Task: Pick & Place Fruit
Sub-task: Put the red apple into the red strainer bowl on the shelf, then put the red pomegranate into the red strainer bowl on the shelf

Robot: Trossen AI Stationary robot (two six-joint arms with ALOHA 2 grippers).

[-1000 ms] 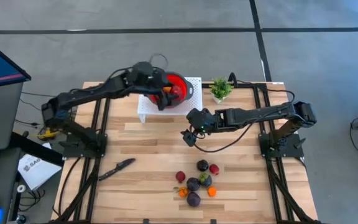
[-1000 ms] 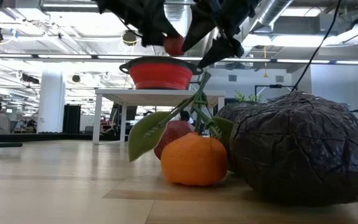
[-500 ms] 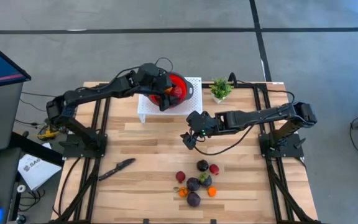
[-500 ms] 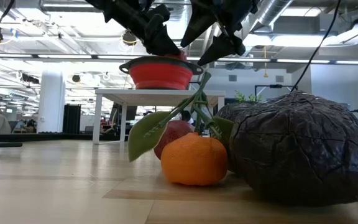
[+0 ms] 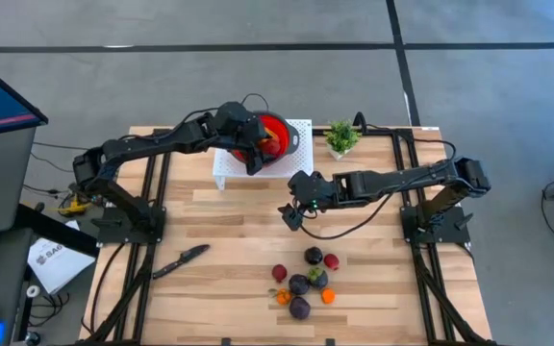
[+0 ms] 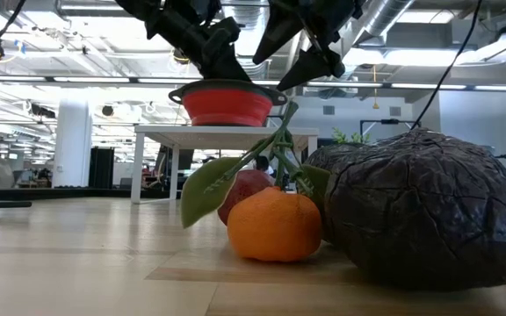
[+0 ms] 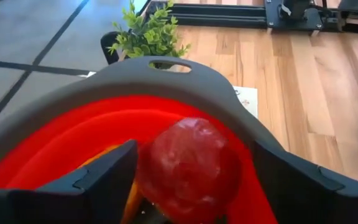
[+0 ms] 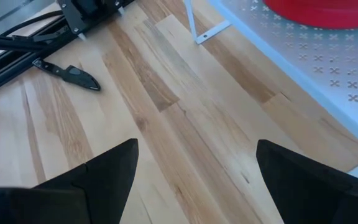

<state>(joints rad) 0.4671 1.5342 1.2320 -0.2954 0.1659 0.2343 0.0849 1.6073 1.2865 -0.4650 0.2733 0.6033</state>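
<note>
The red bowl [image 5: 277, 131] with its grey rim [image 7: 160, 71] stands on a white perforated stand [image 5: 227, 165] at the table's far side. My left gripper [image 5: 255, 152] reaches into the bowl, fingers open, with a red fruit [image 7: 188, 165] between them [image 7: 194, 149]; something orange [image 7: 128, 190] lies beside it. My right gripper [image 5: 289, 213] hangs open over bare wood mid-table [image 8: 196, 149]. The remaining fruit [image 5: 306, 281], dark purple, red and orange, lies in a cluster near the table's near edge and fills the low view [image 6: 275, 226]. My left gripper's fingers [image 7: 104, 180] stand on either side of the red fruit inside the bowl, coming down from above. A gap shows at one finger; whether the other finger touches the fruit, I cannot tell.
A small green potted plant [image 5: 341, 137] stands right of the bowl. A black knife [image 5: 181, 259] lies toward the near left. Bare wood lies between the stand and the fruit cluster. Black frame rails run along both sides of the table.
My left gripper has come down from above the bowl's rim into the bowl, carrying the red fruit with it; in the low view the fruit showed above the rim and is now hidden behind it.
</note>
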